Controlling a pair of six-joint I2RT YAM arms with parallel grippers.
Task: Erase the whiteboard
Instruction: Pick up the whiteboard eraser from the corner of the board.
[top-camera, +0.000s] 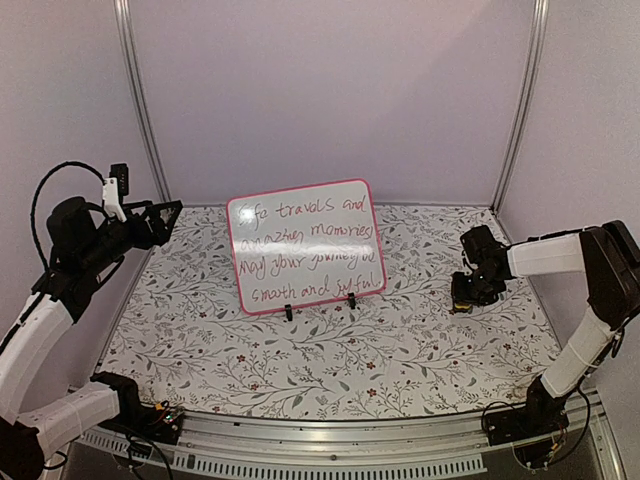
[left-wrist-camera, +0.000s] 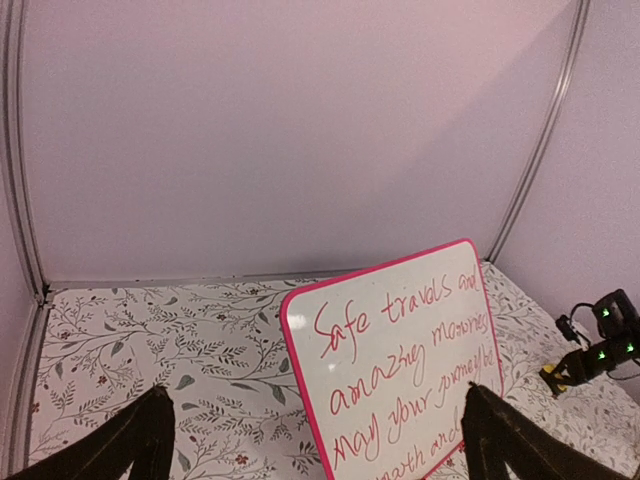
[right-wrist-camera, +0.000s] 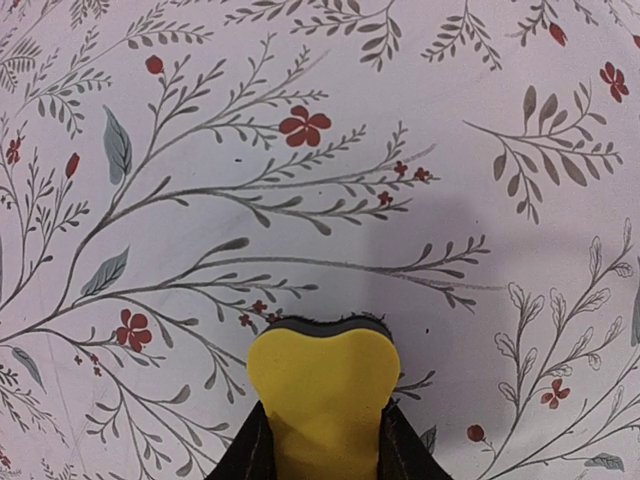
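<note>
The whiteboard (top-camera: 305, 245) stands in the middle of the bench (top-camera: 420, 350), towards the back wall, propped on its two black clip feet (top-camera: 289, 314) and leaning back a little. Four lines of red writing (top-camera: 300, 240) cover most of its face, and no part of it looks wiped or smeared, so the erasing itself has not begun.

The right tool (top-camera: 465, 298) is down low over the bench, well to the right of the whiteboard and apart from it. In the right wrist view a yellow eraser (right-wrist-camera: 320, 385) sits between its two fingers, which press in on both sides so that the soft block bulges out ahead of them. I judge this to be a firm grip. The eraser's dark front edge faces the patterned bench top; whether it is touching the surface I cannot tell.

The left tool (top-camera: 172, 218) hangs raised at the left side, its fingers spread as wide as they go and holding nothing. Its camera looks across at the whiteboard.

So the fetching of the eraser looks done or all but done. What is left is the main work: carry the eraser over to the whiteboard, press it on the face and rub away every line, perhaps with the left tool steadying the frame so the whiteboard does not tip
</note>
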